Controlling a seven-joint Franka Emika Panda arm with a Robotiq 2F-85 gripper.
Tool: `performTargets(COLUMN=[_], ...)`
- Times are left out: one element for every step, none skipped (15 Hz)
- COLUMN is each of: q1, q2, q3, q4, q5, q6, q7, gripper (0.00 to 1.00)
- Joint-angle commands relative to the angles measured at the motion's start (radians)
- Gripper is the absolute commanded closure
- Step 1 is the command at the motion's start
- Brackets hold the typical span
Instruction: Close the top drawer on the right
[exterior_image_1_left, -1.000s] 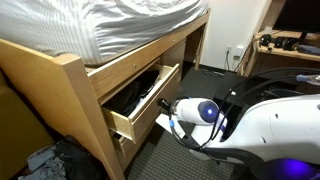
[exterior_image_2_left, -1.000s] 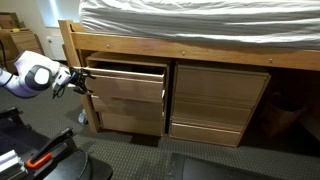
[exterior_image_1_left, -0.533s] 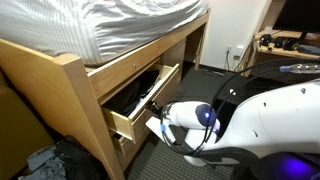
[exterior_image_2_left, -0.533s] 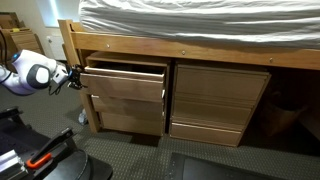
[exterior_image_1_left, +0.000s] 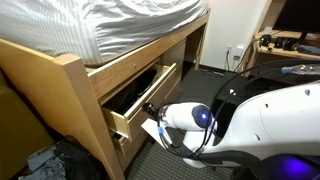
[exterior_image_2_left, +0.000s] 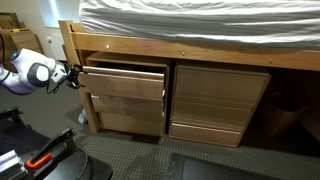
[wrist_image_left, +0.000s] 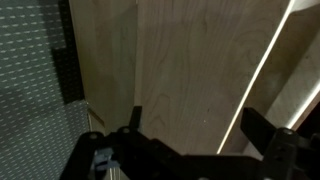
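The top drawer (exterior_image_1_left: 143, 92) of pale honey wood stands pulled out under the bed, and its dark inside shows. Its flat front panel (exterior_image_2_left: 125, 85) juts out past the drawer below it. My gripper (exterior_image_1_left: 151, 110) is at the outer face of that front panel, near its end, and it also shows in an exterior view (exterior_image_2_left: 73, 77). In the wrist view the gripper (wrist_image_left: 198, 125) is open, its two black fingers spread wide with nothing between them. The wooden panel (wrist_image_left: 190, 60) fills the view right in front of them.
The thick bed rail (exterior_image_2_left: 180, 50) and mattress (exterior_image_1_left: 130, 25) lie above the drawers. A square bed post (exterior_image_1_left: 75, 110) stands beside the drawer. A closed drawer bank (exterior_image_2_left: 220, 100) sits alongside. A desk with items (exterior_image_1_left: 285, 45) is behind. The floor is dark carpet (exterior_image_2_left: 130, 155).
My gripper has moved in toward the drawer's front panel, and the arm has followed. The drawer has slid in slightly.
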Motion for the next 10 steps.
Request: performTargets(q1=[-0.008,-0.008,-0.008,-0.011,0.003,0.000,-0.005,-0.012,-0.009,-0.004], q2=[-0.002,-0.002,-0.002,-0.006,0.001,0.001,0.002,0.000,0.001,0.002], q3=[0.014,0.014,0.014,0.021,0.004,0.005,0.004,0.004,-0.012,-0.028], q4=[0.018,0.018,0.018,0.018,0.002,0.000,-0.012,-0.005,0.004,0.012], q5=[0.060,0.060,0.060,0.067,0.038,0.049,0.059,0.099,0.121,0.153], q6=[0.000,0.000,0.000,0.000,-0.018,-0.018,0.008,0.014,-0.001,-0.001], q7=[-0.069,-0.069,-0.069,-0.083,-0.041,-0.055,-0.071,-0.119,-0.130,-0.150], gripper=[0.00,0.00,0.00,0.00,0.00,0.00,0.00,0.00,0.00,0.00])
